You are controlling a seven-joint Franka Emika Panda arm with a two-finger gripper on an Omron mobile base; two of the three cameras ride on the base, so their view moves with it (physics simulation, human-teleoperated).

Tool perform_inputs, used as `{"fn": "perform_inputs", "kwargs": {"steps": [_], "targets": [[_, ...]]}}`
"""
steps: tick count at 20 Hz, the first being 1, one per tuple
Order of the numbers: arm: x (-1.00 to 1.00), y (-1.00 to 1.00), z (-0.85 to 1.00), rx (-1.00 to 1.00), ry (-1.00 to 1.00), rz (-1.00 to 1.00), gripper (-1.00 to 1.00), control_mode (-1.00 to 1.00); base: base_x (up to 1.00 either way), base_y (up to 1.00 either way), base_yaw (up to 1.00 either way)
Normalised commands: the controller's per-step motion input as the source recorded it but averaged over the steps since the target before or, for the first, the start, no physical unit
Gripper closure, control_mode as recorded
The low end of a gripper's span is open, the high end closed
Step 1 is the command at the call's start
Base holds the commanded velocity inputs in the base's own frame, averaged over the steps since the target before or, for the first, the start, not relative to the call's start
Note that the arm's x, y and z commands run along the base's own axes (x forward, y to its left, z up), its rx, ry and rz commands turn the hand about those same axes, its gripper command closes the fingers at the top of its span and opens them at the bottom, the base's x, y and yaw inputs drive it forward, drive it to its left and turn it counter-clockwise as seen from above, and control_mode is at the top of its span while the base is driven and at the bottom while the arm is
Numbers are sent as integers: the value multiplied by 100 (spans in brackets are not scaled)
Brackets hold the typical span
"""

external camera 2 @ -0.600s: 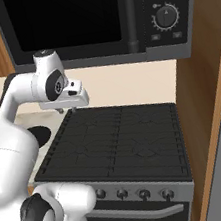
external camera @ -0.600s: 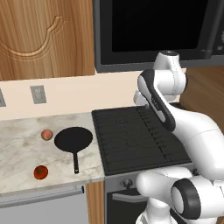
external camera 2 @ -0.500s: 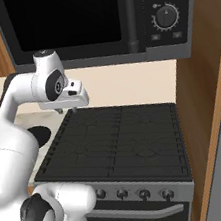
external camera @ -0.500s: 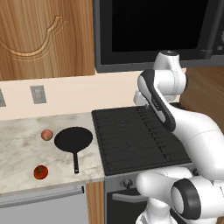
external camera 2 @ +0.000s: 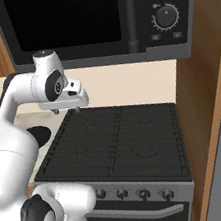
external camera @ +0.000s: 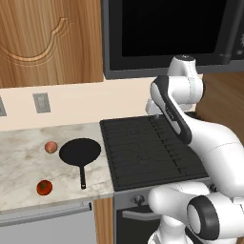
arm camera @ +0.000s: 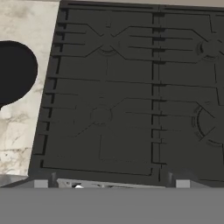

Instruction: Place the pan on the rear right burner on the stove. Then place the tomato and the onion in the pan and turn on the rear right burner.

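The black pan (external camera: 80,152) lies on the marble counter left of the stove (external camera: 147,157), its handle pointing to the counter's front; it also sits at the left edge of the hand view as the pan (arm camera: 13,72). The pale onion (external camera: 51,147) rests just left of the pan. Nearer the front edge is the red tomato (external camera: 44,187). My gripper (external camera 2: 67,110) hangs open and empty above the stove's front left part, fingertips wide apart at the gripper (arm camera: 111,183). The rear right burner (external camera 2: 147,119) (arm camera: 210,48) is bare.
A black microwave (external camera 2: 93,19) hangs over the stove, close above the hand. A wooden side panel (external camera 2: 210,117) bounds the stove on the right. Knobs (external camera 2: 141,194) line the steel front. A wall outlet (external camera: 41,102) sits above the counter (external camera: 19,162).
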Motion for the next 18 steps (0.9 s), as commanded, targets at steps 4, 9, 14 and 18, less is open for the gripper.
{"fn": "perform_inputs", "kwargs": {"steps": [4,9,14,18], "targets": [[-5,5,0,0,0,0,-100,-100,0,0,0],[-15,17,0,0,0,0,-100,-100,0,0,0],[-15,25,0,0,0,0,-100,-100,0,0,0],[-15,34,0,0,0,0,-100,-100,0,0,0]]}}
